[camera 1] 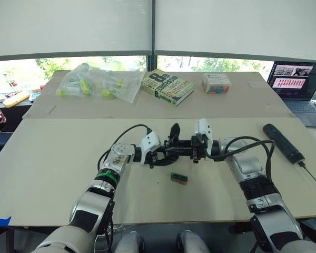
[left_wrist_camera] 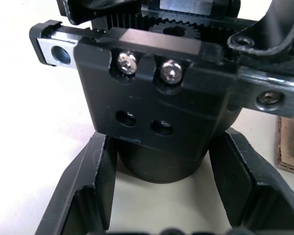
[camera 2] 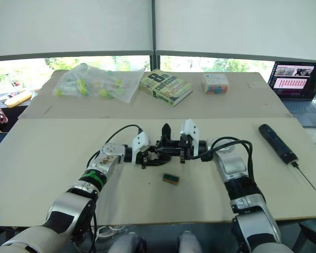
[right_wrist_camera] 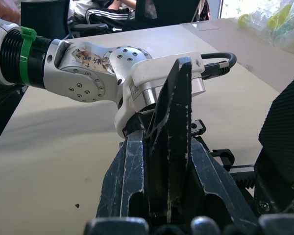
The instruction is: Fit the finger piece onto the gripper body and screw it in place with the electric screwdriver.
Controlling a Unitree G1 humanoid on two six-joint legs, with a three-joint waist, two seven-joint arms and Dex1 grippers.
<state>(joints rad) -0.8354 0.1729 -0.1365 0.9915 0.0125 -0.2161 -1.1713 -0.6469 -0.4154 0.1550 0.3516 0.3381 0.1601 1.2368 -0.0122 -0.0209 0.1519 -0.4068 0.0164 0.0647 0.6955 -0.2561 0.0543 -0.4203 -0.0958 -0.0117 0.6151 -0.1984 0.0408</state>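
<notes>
Worktop (camera 1: 52,158): pale board surface, our two arms meeting at its centre.

Gripper body (camera 1: 175,147): black assembly at mid-worktop, between both tools. In the left wrist view we see its round base (left_wrist_camera: 159,166) sitting between the two fingers (left_wrist_camera: 88,191) of the left tool (camera 1: 159,156), which are set apart and flank it on either side; whether they press on it we cannot tell.

Finger piece (right_wrist_camera: 172,142): black wedge, upright, pinched between the right tool's fingers (right_wrist_camera: 130,181), just beside the gripper body. Right tool (camera 1: 196,150): closed on this piece.

Electric screwdriver (camera 1: 283,143): lying flat on the worktop to our right, well apart from both tools, its metal bit toward us.

Small green-and-brown block (camera 1: 179,178): on the worktop just in front of the gripper body.

Far side: a bag of yellow-green items (camera 1: 95,83), a book (camera 1: 167,86), a small box (camera 1: 216,83), a laptop (camera 1: 297,81).
</notes>
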